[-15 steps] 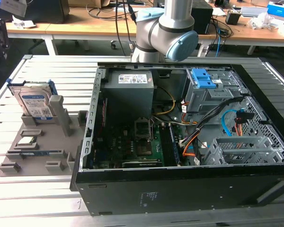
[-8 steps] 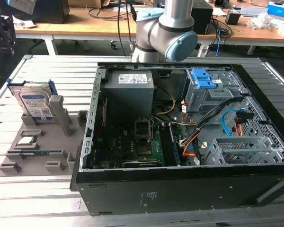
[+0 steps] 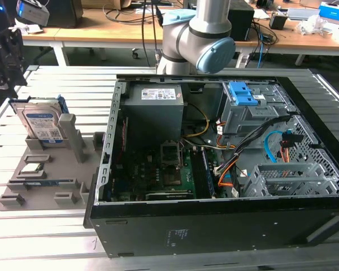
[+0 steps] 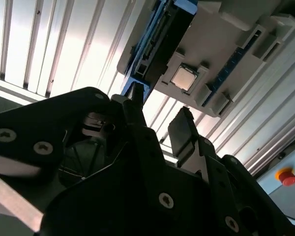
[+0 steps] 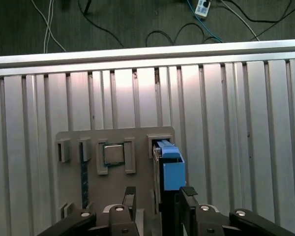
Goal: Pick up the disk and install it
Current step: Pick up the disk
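The flat silver-grey hard drive with a white-and-blue label and blue plastic side rails [image 3: 43,125] stands on edge in a slot of a pale grey plastic holder tray [image 3: 73,169], over on the exterior view's left. A small square silver processor chip [image 3: 33,167] lies flat in another pocket of the same tray, just beside the drive. Above the drive hangs the black claw [image 5: 160,192], its two fingers [image 5: 130,196] spread wide and gripping nothing; in the first wrist view the drive's blue upper edge shows roughly between them, and it is clear of both. The tray rests on a ribbed aluminium worktop [image 3: 45,237]. Toward the exterior view's right lies the open black computer case [image 3: 214,231], with a grey metal cage with bright blue latches [image 3: 246,104] inside it, and the grey-and-blue robot arm [image 3: 198,39] rises behind
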`<state>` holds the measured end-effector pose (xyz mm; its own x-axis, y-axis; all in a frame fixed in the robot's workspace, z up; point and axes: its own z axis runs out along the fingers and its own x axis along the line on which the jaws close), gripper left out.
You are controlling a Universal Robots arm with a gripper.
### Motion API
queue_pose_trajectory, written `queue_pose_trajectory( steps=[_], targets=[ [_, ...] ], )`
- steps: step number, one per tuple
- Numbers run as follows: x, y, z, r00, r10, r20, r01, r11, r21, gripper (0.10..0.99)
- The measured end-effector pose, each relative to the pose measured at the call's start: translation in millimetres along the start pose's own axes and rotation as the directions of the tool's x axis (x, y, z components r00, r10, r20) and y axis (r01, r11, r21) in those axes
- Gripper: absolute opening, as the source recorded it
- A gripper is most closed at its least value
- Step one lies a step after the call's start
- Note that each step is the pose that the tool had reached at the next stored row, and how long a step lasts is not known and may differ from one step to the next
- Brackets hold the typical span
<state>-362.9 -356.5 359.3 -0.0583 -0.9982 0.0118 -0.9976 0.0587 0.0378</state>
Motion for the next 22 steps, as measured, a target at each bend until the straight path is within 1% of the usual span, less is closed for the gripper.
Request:
queue_pose_trajectory(
  steps=[1, 3, 4, 7, 8, 9, 11, 20, 22],
  targets=[
    [-1.8, -0.5, 4.1, 1.0, 0.0, 0.0, 0.0, 1.0, 0.0, 0.482],
    [-3.0, -0.9, 7.3, 1.0, 0.0, -0.0001, 0.0, 1.0, 0.0, 0.482],
    [-4.8, -1.2, 11.0, 1.0, -0.001, 0.0, 0.001, 1.0, 0.0, 0.482],
    [-14.6, -1.8, 19.7, 1.0, -0.006, -0.0002, 0.006, 1.0, 0.0, 0.482],
    [-16.4, -1.9, 21.9, 1.0, -0.007, -0.0002, 0.007, 1.0, 0.0, 0.482],
    [-17.1, -1.9, 23.9, 1.0, -0.008, -0.0005, 0.008, 1.0, 0.0, 0.482],
    [-17.4, -2.3, 32.1, 1.0, -0.009, -0.0019, 0.009, 1.0, 0.0, 0.482],
    [-17.7, -3.1, 53.7, 0.9997, -0.024, -0.0025, 0.024, 0.9997, 0.0, 0.482],
    [-17.8, -3.3, 61.4, 0.9996, -0.027, -0.0026, 0.027, 0.9996, 0.0, 0.482]
  ],
)
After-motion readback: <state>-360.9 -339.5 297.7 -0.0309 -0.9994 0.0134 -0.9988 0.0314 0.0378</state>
